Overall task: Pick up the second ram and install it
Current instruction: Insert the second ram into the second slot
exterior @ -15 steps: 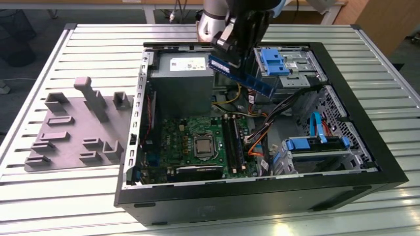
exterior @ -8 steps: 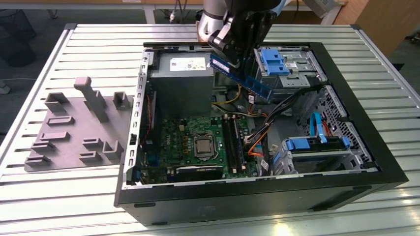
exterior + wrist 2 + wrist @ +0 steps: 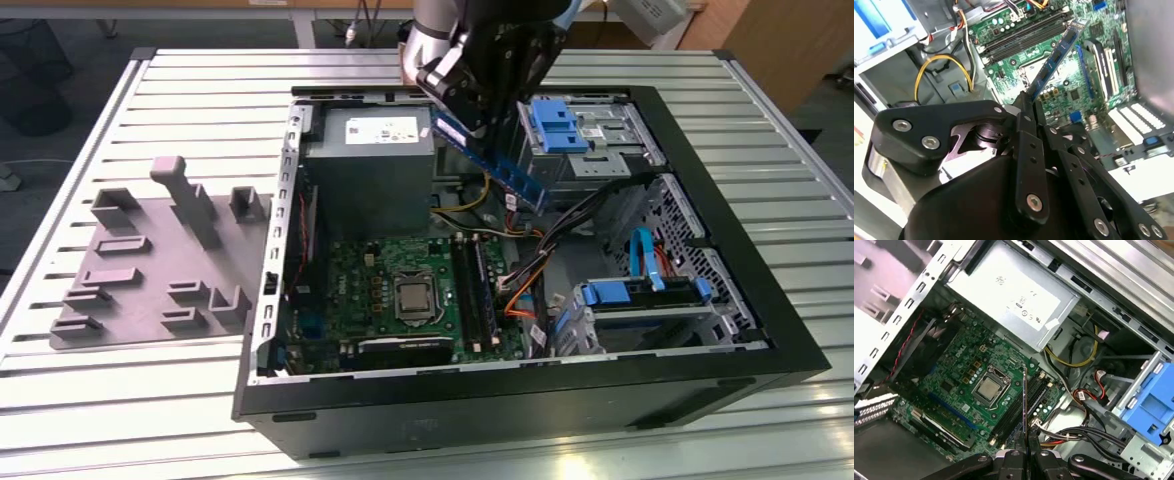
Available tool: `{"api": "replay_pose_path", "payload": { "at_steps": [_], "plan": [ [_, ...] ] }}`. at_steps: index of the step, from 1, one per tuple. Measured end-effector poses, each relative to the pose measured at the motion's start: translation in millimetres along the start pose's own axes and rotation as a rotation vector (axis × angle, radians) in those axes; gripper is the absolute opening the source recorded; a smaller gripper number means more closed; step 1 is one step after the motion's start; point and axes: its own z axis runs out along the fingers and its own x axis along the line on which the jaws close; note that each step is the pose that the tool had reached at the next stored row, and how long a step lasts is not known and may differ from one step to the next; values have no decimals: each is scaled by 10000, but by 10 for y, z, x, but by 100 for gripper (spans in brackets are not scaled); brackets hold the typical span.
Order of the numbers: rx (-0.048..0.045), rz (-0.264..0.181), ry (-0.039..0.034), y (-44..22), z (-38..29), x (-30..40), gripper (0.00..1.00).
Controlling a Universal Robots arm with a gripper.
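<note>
My gripper (image 3: 462, 112) hangs over the open computer case (image 3: 534, 400), shut on the second ram (image 3: 501, 168) near its middle. This long blue-green stick slants down toward the exterior view's right, above the cables. The stick (image 3: 1056, 55) reaches out from between the black fingers (image 3: 1026, 130) over the green motherboard (image 3: 1054, 30) in the second wrist view. Seen edge-on in the first wrist view, the ram (image 3: 1025, 405) lines up roughly over the black memory slots (image 3: 1016, 410) beside the processor socket (image 3: 988, 387). In the exterior view the slots (image 3: 473, 290) lie lower in the case, well below the stick.
A grey power supply (image 3: 367, 165) sits just beside the gripper. Blue drive brackets (image 3: 561, 125) (image 3: 641, 292) and orange and black cables (image 3: 527, 285) crowd the case's side at the exterior view's right. A grey fixture (image 3: 160, 260) lies on the slatted table (image 3: 120, 400).
</note>
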Motion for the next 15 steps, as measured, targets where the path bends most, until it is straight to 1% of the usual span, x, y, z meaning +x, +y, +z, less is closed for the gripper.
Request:
{"api": "replay_pose_path", "payload": {
  "at_steps": [7,15],
  "plan": [
    [-10,1214,13,0,6,0,14],
    [-19,2428,25,0,12,0,14]
  ]
}}
